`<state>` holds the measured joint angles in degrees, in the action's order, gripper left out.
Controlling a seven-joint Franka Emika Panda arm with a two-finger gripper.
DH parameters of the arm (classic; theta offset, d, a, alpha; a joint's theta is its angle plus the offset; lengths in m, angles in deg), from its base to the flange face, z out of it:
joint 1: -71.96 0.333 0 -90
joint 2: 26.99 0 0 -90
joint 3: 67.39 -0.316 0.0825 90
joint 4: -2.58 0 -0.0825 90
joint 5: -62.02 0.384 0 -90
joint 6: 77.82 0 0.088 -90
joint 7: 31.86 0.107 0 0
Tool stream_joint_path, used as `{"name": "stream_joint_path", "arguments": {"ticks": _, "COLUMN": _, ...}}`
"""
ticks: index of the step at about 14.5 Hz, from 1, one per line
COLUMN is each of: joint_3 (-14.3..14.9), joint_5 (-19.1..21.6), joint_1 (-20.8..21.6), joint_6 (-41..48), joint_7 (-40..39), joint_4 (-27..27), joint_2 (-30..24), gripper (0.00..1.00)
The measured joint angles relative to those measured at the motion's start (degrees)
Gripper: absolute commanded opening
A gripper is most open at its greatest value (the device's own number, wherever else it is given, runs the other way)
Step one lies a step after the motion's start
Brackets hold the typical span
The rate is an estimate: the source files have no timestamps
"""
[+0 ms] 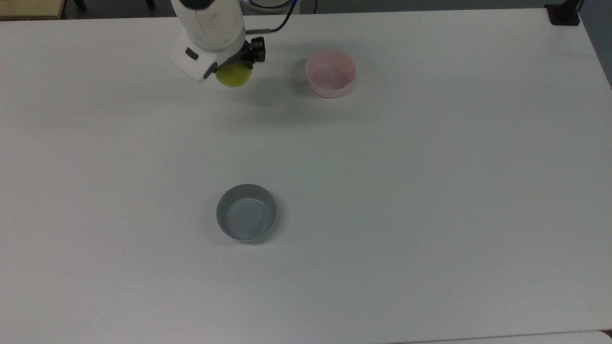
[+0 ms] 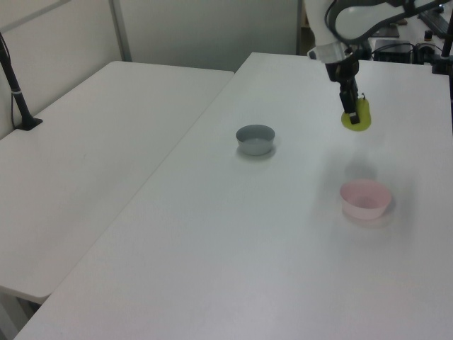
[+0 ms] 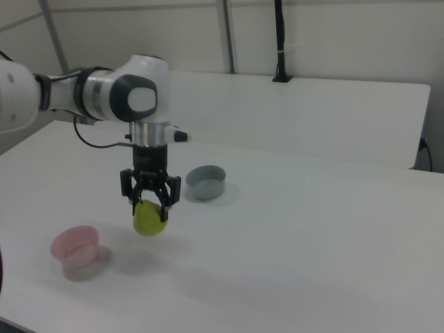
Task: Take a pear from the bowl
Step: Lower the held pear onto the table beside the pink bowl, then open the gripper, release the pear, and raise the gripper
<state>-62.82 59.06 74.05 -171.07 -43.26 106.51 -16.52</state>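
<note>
Item: pear [image 3: 150,220], held aloft in the closed fingers of the gripper [image 3: 150,205], well clear of the empty pink bowl [image 1: 330,73] and the table [image 1: 430,191]; handling advice: keep the squeeze firm and steady, avoid sudden swings.

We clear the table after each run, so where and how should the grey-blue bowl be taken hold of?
Grip the grey-blue bowl by its rim, coming straight down from above with one jaw inside and one outside the wall. It stands upright and open-topped on the table, looks empty, and its round body probably spans too wide to clamp across. Any rim point should do; nothing stands beside it.
</note>
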Motion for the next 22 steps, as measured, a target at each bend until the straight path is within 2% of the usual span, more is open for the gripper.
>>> {"name": "stream_joint_path", "arguments": {"ticks": 5, "joint_3": 0.0, "joint_5": -0.1, "joint_1": 0.0, "joint_6": -2.2, "joint_7": 0.3, "joint_4": -1.5, "joint_2": 6.5, "gripper": 0.47}}
{"name": "stream_joint_path", "arguments": {"ticks": 8, "joint_3": 0.0, "joint_5": -0.1, "joint_1": 0.0, "joint_6": -4.4, "joint_7": 1.1, "joint_4": -1.7, "joint_2": 9.4, "gripper": 0.58}}
{"name": "stream_joint_path", "arguments": {"ticks": 10, "joint_3": 0.1, "joint_5": -0.4, "joint_1": 0.0, "joint_6": -4.5, "joint_7": 1.3, "joint_4": -1.7, "joint_2": 10.0, "gripper": 0.73}}
{"name": "stream_joint_path", "arguments": {"ticks": 12, "joint_3": 0.3, "joint_5": -0.5, "joint_1": -0.1, "joint_6": -5.2, "joint_7": 1.3, "joint_4": -1.7, "joint_2": 10.7, "gripper": 0.82}}
{"name": "stream_joint_path", "arguments": {"ticks": 14, "joint_3": 0.3, "joint_5": -0.5, "joint_1": -0.1, "joint_6": -5.8, "joint_7": 1.4, "joint_4": -1.7, "joint_2": 11.3, "gripper": 1.0}}
{"name": "stream_joint_path", "arguments": {"ticks": 22, "joint_3": 0.4, "joint_5": -0.5, "joint_1": -0.2, "joint_6": -6.0, "joint_7": 2.5, "joint_4": -2.5, "joint_2": 10.2, "gripper": 1.0}}
